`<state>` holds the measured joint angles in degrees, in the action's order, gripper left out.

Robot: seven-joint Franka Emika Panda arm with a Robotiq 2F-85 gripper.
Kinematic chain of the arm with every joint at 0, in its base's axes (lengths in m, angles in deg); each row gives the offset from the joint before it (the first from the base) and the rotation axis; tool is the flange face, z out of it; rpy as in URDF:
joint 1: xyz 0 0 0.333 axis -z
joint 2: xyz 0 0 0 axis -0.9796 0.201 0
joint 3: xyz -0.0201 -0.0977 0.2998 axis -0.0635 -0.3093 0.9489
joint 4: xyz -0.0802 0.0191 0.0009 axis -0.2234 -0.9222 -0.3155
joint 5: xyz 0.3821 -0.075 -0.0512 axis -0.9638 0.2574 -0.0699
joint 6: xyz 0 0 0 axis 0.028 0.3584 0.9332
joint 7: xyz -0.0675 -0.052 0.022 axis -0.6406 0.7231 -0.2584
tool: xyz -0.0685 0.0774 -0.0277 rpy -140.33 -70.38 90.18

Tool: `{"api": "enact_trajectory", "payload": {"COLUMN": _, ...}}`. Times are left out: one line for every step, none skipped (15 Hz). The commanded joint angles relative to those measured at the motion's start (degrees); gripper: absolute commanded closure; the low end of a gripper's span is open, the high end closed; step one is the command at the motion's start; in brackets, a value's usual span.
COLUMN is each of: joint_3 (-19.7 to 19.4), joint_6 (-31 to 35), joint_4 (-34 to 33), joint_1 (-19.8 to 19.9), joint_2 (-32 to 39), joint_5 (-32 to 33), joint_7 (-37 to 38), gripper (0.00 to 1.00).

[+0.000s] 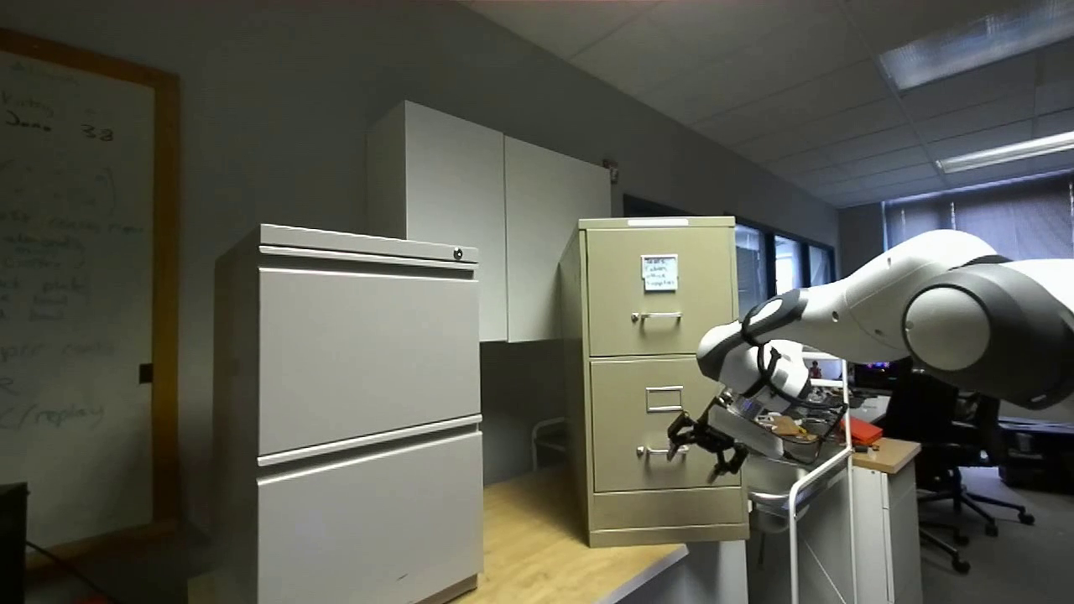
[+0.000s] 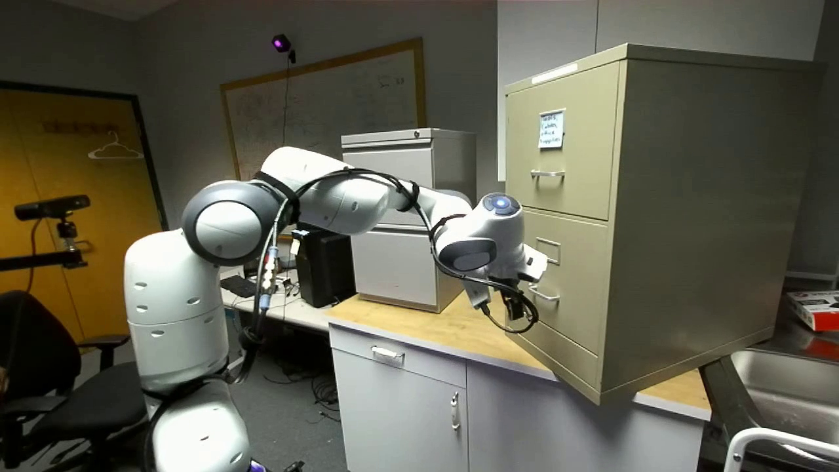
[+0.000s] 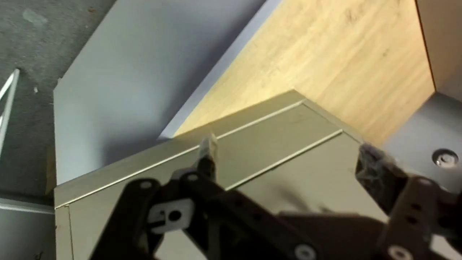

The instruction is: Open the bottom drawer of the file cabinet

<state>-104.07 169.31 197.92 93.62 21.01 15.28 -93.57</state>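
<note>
End effector (image 1: 692, 468) spread wide, empty, likely pre-grasp; bottom drawer (image 1: 644, 429) handle (image 1: 656, 451) at its 10 o'clock in an exterior view.

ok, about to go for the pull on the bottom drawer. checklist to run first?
1. Bottom drawer shut at start: ok.
2. Upper drawer shut: ok.
3. Pincer open: ok, fingers spread apart in the wrist view.
4. Lower handle between the fingers: cannot tell; the pincer overlaps it in an exterior view, but the wrist view doesn't show it clearly.
5. Drawer unlocked: cannot tell from these views.
6. File cabinet fully supported: not ok; a front bottom corner juts past the edge of the counter, so a hard pull might shift it.
</note>
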Motion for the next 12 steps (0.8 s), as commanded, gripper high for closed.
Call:
{"api": "enact_trajectory", "payload": {"joint_3": -0.2, "joint_6": -1.5, "joint_4": -7.4, "joint_1": 2.5, "joint_2": 4.6, "joint_5": -11.0, "joint_7": -2.9, "gripper": 0.0}}
{"api": "enact_trajectory", "payload": {"joint_3": -0.1, "joint_6": -1.5, "joint_4": -8.9, "joint_1": 3.1, "joint_2": 5.8, "joint_5": -13.4, "joint_7": -3.3, "gripper": 0.0}}
{"api": "enact_trajectory", "payload": {"joint_3": 0.0, "joint_6": -1.6, "joint_4": -10.3, "joint_1": 3.6, "joint_2": 7.0, "joint_5": -15.4, "joint_7": -3.5, "gripper": 0.0}}
{"api": "enact_trajectory", "payload": {"joint_3": 0.2, "joint_6": -1.7, "joint_4": -11.8, "joint_1": 4.1, "joint_2": 8.3, "joint_5": -17.0, "joint_7": -3.7, "gripper": 0.0}}
{"api": "enact_trajectory", "payload": {"joint_3": 0.3, "joint_6": -1.8, "joint_4": -13.2, "joint_1": 4.6, "joint_2": 9.9, "joint_5": -18.4, "joint_7": -3.7, "gripper": 0.0}}
{"api": "enact_trajectory", "payload": {"joint_3": 0.3, "joint_6": -1.9, "joint_4": -14.3, "joint_1": 5.0, "joint_2": 11.2, "joint_5": -19.1, "joint_7": -3.2, "gripper": 0.0}}
{"api": "enact_trajectory", "payload": {"joint_3": 0.4, "joint_6": -2.0, "joint_4": -15.6, "joint_1": 5.5, "joint_2": 12.9, "joint_5": -20.1, "joint_7": -3.2, "gripper": 0.0}}
{"api": "enact_trajectory", "payload": {"joint_3": 0.6, "joint_6": -2.4, "joint_4": -16.7, "joint_1": 6.1, "joint_2": 14.3, "joint_5": -21.1, "joint_7": -3.0, "gripper": 0.0}}
{"api": "enact_trajectory", "payload": {"joint_3": 0.7, "joint_6": -2.6, "joint_4": -17.6, "joint_1": 6.6, "joint_2": 15.6, "joint_5": -21.8, "joint_7": -2.8, "gripper": 0.0}}
{"api": "enact_trajectory", "payload": {"joint_3": 0.8, "joint_6": -2.8, "joint_4": -18.9, "joint_1": 7.2, "joint_2": 17.2, "joint_5": -22.4, "joint_7": -2.6, "gripper": 0.0}}
{"api": "enact_trajectory", "payload": {"joint_3": 0.9, "joint_6": -2.9, "joint_4": -19.9, "joint_1": 7.6, "joint_2": 18.6, "joint_5": -22.5, "joint_7": -2.1, "gripper": 0.0}}
{"api": "enact_trajectory", "payload": {"joint_3": 1.0, "joint_6": -3.0, "joint_4": -21.3, "joint_1": 8.2, "joint_2": 20.3, "joint_5": -22.6, "joint_7": -1.8, "gripper": 0.0}}
